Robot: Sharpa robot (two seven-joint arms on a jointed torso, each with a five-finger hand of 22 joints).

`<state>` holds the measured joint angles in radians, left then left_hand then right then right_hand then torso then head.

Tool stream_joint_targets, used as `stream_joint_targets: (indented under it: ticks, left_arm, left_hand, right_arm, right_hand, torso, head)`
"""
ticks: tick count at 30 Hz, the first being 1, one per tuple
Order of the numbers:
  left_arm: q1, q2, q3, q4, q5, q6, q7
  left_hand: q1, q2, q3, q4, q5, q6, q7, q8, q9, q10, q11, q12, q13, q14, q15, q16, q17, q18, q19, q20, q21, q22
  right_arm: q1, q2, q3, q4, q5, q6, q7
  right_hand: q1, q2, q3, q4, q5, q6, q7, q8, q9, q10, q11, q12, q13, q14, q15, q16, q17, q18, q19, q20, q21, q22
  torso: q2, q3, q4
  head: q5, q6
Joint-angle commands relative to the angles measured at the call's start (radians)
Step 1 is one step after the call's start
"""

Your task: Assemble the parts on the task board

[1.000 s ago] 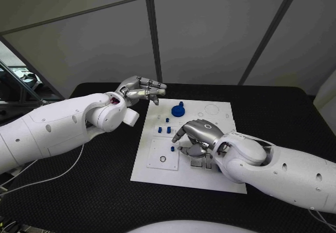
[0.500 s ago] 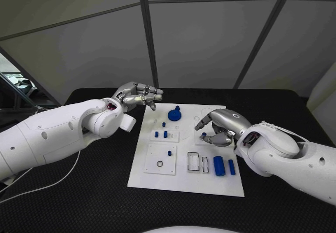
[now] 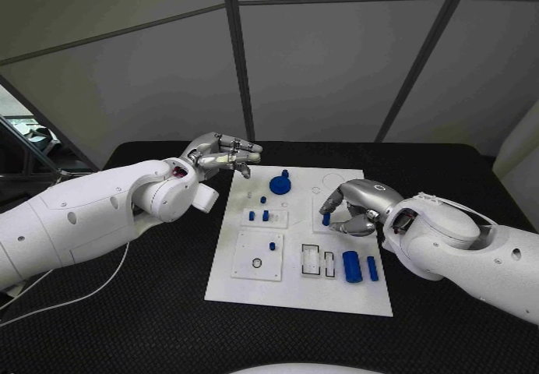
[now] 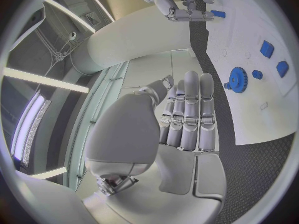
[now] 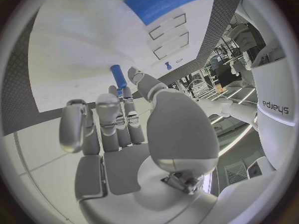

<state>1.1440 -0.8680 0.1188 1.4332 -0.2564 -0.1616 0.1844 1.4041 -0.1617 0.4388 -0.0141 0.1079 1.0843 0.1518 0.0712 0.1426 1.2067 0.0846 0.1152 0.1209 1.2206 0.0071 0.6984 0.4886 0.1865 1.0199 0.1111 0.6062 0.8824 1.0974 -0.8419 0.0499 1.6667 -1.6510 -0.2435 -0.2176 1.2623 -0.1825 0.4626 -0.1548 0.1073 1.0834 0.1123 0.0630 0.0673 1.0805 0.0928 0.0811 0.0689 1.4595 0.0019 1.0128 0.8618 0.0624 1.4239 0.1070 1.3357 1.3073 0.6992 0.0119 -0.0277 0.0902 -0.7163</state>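
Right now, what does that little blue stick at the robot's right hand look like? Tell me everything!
The little blue stick is a short, smooth round peg, plastic-looking and plain blue. The right hand's fingertips are around it, not yet pinching it, so part of it is hidden. It is seen against the white task board, near the board's right side, roughly upright. Whether its tip touches the board cannot be told.

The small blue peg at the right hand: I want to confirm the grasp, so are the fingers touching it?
Not touching yet. The right wrist view shows a gap between the thumb and the blue peg.
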Motion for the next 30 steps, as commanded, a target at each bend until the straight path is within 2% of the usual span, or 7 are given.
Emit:
stream_joint_targets:
  ticks: [1,5,10,19,27,30]
  left_arm:
    - [0.001,0.000,0.001,0.001,0.005,0.012,0.002]
    - [0.001,-0.001,0.001,0.001,0.005,0.013,0.001]
    - [0.001,-0.002,0.000,0.001,0.005,0.013,0.000]
    - [0.001,-0.002,0.000,-0.001,0.005,0.014,-0.001]
    - [0.001,-0.001,0.000,-0.001,0.005,0.014,-0.003]
    - [0.001,-0.001,0.000,-0.002,0.005,0.014,-0.003]
  left_hand:
    - [-0.001,0.010,-0.001,-0.004,-0.001,0.000,0.005,-0.004,0.001,-0.003,0.005,-0.002,0.002,0.003,0.003,-0.007,-0.002,-0.005,0.002,0.003,-0.007,-0.002]
    - [-0.001,0.010,-0.001,-0.004,-0.001,0.000,0.005,-0.004,0.001,-0.003,0.005,-0.002,0.002,0.003,0.003,-0.007,-0.002,-0.005,0.002,0.003,-0.007,-0.002]
    - [-0.002,0.010,-0.001,-0.004,-0.002,-0.001,0.005,-0.004,0.001,-0.003,0.005,-0.002,0.002,0.003,0.003,-0.007,-0.002,-0.005,0.002,0.003,-0.008,-0.002]
    - [-0.002,0.010,-0.002,-0.004,-0.002,-0.001,0.005,-0.004,0.001,-0.003,0.005,-0.002,0.002,0.003,0.003,-0.007,-0.002,-0.005,0.002,0.003,-0.008,-0.002]
    - [-0.002,0.010,-0.002,-0.004,-0.002,-0.001,0.005,-0.004,0.001,-0.003,0.005,-0.002,0.002,0.003,0.003,-0.007,-0.002,-0.005,0.002,0.003,-0.008,-0.002]
    - [-0.002,0.010,-0.002,-0.004,-0.002,-0.001,0.005,-0.004,0.001,-0.003,0.005,-0.002,0.002,0.003,0.003,-0.007,-0.002,-0.005,0.002,0.003,-0.008,-0.002]
  right_arm:
    - [0.001,0.006,0.000,-0.009,-0.014,0.049,-0.034]
    - [0.001,0.015,0.000,-0.018,-0.016,0.054,-0.034]
    - [0.001,0.026,0.000,-0.025,-0.015,0.057,-0.024]
    - [0.001,0.036,0.000,-0.030,-0.012,0.041,-0.018]
    - [0.001,0.040,0.000,-0.031,-0.039,0.019,-0.035]
    - [0.001,0.041,0.000,-0.030,-0.051,0.008,-0.039]
  right_hand:
    - [0.009,0.003,-0.002,0.003,-0.004,0.004,0.006,0.003,0.000,-0.002,0.000,0.005,0.000,-0.007,-0.001,-0.006,-0.002,0.009,-0.006,0.001,-0.005,0.000]
    - [0.012,0.014,0.004,0.008,-0.004,0.007,0.009,0.003,0.000,0.010,-0.003,0.012,0.001,-0.003,-0.003,0.003,0.003,0.006,0.001,0.000,0.004,0.011]
    - [0.008,0.031,0.031,0.021,-0.003,0.021,0.017,0.004,0.001,0.069,-0.015,0.029,0.002,0.009,-0.013,0.042,0.036,-0.004,0.025,-0.007,0.039,0.048]
    - [0.007,0.043,0.072,0.033,-0.004,0.051,0.010,0.008,0.004,0.146,-0.032,0.029,0.003,0.020,-0.027,0.095,0.079,-0.017,0.055,-0.022,0.086,0.099]
    - [0.057,0.082,0.117,0.016,-0.009,0.093,0.000,0.019,0.012,0.202,-0.047,0.030,0.009,0.023,-0.040,0.123,0.099,-0.025,0.072,-0.034,0.115,0.131]
    - [0.071,0.089,0.131,0.007,-0.010,0.106,-0.002,0.022,0.016,0.219,-0.051,0.031,0.013,0.022,-0.043,0.129,0.102,-0.028,0.078,-0.037,0.125,0.142]
  torso:
    - [-0.001,-0.0005,0.0008]
    - [0.000,-0.0004,0.0007]
    - [0.000,0.0001,-0.0010]
    - [0.000,0.0006,-0.0003]
    - [-0.001,0.0005,-0.0002]
    - [-0.001,0.0003,-0.0003]
  head:
    - [-0.001,-0.001]
    - [-0.001,-0.001]
    - [0.001,-0.004]
    - [-0.001,-0.006]
    - [-0.002,-0.008]
    - [-0.003,-0.009]
